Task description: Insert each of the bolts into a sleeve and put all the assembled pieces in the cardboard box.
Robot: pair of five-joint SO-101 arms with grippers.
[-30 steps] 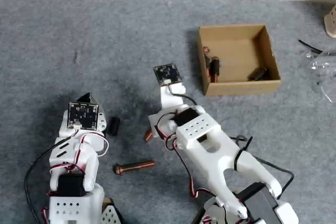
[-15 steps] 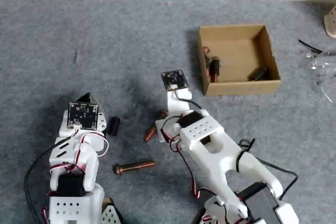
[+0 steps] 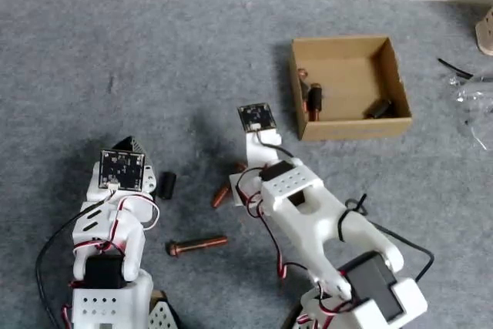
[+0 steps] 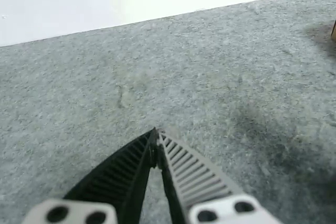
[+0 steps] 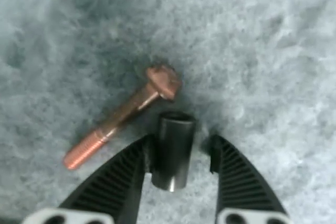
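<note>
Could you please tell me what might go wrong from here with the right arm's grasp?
1. The sleeve sits off-centre between the open jaws of the right gripper, against one and clear of the other; closing may shove or roll it instead of clamping it.
2. The bolt lies with its head right beside the sleeve's mouth, so a nudged sleeve could knock it away.

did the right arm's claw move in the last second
Yes. In the high view the right claw and its wrist shifted slightly rightward, toward the open brown cardboard box, exposing more of the short copper bolt.
</note>
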